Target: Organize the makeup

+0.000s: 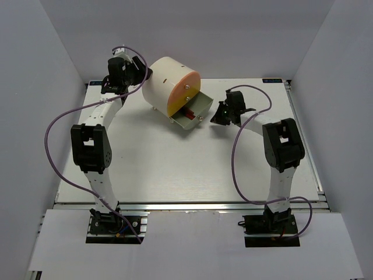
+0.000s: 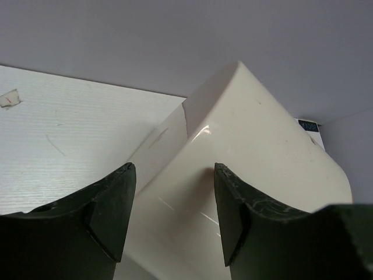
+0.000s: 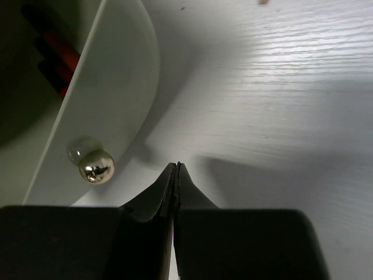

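Dark-red-and-black sticks [image 1: 187, 112] lie in the open bottom drawer [image 1: 202, 104] of the cream cylindrical box [image 1: 166, 81]; they also show in the right wrist view [image 3: 55, 49] behind the drawer front. My right gripper [image 3: 176, 165] is shut and empty, just right of the drawer's silver knob [image 3: 96, 165], low over the table; in the top view it [image 1: 217, 118] sits beside the drawer. My left gripper [image 2: 175, 175] is open at the back of the box [image 2: 256, 151], its fingers [image 2: 119, 198] straddling the box's edge. No brushes or sponges show.
The white table [image 1: 175, 169] lies between grey walls. The box stands at the back middle with an orange-yellow face [image 1: 183, 90]. My left gripper [image 1: 122, 73] is at the back left corner.
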Controlling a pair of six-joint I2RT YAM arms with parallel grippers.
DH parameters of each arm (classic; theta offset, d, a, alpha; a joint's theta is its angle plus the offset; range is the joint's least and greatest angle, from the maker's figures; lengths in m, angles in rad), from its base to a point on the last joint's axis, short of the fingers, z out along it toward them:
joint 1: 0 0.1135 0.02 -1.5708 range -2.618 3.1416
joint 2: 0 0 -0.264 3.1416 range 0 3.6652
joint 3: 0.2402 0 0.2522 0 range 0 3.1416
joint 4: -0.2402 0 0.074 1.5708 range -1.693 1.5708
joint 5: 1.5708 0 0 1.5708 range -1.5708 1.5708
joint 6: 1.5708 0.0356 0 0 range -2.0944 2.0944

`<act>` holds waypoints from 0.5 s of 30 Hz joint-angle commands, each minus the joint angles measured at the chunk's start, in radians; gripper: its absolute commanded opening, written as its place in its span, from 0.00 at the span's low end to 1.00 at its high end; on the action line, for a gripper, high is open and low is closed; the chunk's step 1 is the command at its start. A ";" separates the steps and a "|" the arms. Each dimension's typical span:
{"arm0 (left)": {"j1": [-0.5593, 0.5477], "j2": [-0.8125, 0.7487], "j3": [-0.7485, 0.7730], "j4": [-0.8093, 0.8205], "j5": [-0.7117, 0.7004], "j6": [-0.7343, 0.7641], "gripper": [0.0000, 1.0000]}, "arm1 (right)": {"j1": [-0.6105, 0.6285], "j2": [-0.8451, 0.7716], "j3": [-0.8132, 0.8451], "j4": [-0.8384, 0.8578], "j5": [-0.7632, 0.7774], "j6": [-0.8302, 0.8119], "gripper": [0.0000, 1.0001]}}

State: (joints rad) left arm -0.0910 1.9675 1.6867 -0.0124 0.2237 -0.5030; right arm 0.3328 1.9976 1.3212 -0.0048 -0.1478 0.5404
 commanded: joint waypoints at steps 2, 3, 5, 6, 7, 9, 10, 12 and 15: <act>-0.003 0.010 0.045 0.032 0.054 0.030 0.66 | 0.021 0.062 0.073 0.020 -0.070 0.125 0.00; -0.003 0.014 0.042 0.032 0.058 0.034 0.66 | 0.025 0.073 0.091 0.022 -0.078 0.154 0.00; -0.003 0.019 0.039 0.029 0.068 0.040 0.66 | 0.043 0.098 0.113 0.034 -0.101 0.177 0.00; -0.003 0.019 0.038 0.028 0.074 0.043 0.66 | 0.049 0.107 0.124 0.040 -0.104 0.188 0.00; -0.003 0.019 0.030 0.026 0.078 0.044 0.66 | 0.055 0.116 0.159 0.045 -0.108 0.200 0.00; -0.003 0.018 0.019 0.029 0.094 0.047 0.66 | 0.075 0.159 0.208 0.049 -0.107 0.205 0.00; -0.003 0.019 0.010 0.031 0.097 0.047 0.66 | 0.080 0.174 0.258 0.052 -0.110 0.211 0.00; -0.003 0.021 0.004 0.034 0.106 0.046 0.65 | 0.094 0.211 0.301 0.066 -0.111 0.216 0.00; -0.004 0.027 0.004 0.029 0.121 0.041 0.65 | 0.104 0.260 0.374 0.109 -0.131 0.228 0.00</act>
State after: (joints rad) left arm -0.0895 1.9888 1.6966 0.0299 0.2977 -0.4740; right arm 0.4229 2.2341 1.6100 0.0147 -0.2478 0.7315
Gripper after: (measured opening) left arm 0.657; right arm 0.009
